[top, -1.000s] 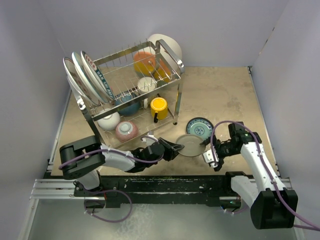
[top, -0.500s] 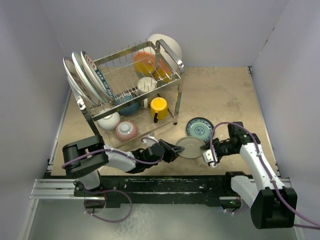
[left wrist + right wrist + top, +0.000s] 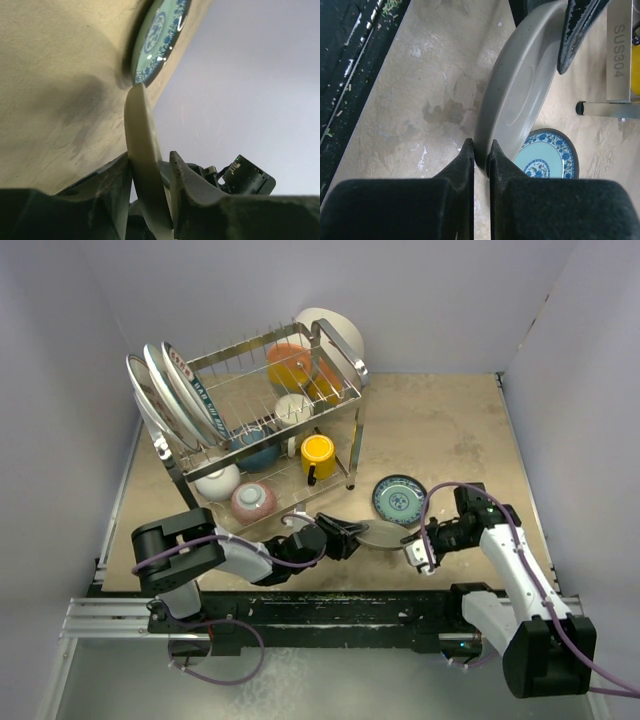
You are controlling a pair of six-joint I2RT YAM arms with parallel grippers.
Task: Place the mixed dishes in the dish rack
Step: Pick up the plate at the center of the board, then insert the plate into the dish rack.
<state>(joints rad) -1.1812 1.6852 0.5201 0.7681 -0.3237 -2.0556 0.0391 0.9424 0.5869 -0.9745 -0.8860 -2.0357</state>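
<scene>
A grey plate (image 3: 381,533) is held tilted above the table, between my two grippers. My right gripper (image 3: 412,540) is shut on its near rim; in the right wrist view both pads of that gripper (image 3: 479,141) pinch the grey plate (image 3: 520,85). My left gripper (image 3: 350,536) straddles the opposite rim. In the left wrist view the grey plate (image 3: 142,165) rests against one finger, with a slim gap to the other, so the left gripper (image 3: 150,154) is open. A teal plate (image 3: 399,498) lies flat just behind. The dish rack (image 3: 345,360) stands at the back left.
The rack holds plates (image 3: 165,390) upright at its left end, orange dishes (image 3: 290,365) on top, and bowls and a yellow cup (image 3: 317,452) below. A rack leg (image 3: 615,50) stands close to the grey plate. Walls enclose the table; a black rail (image 3: 350,50) runs along the near edge.
My right gripper has closed on the grey plate's rim. The left gripper's jaws have loosened slightly. The plate has tipped up steeper and shifted a little towards the near edge.
</scene>
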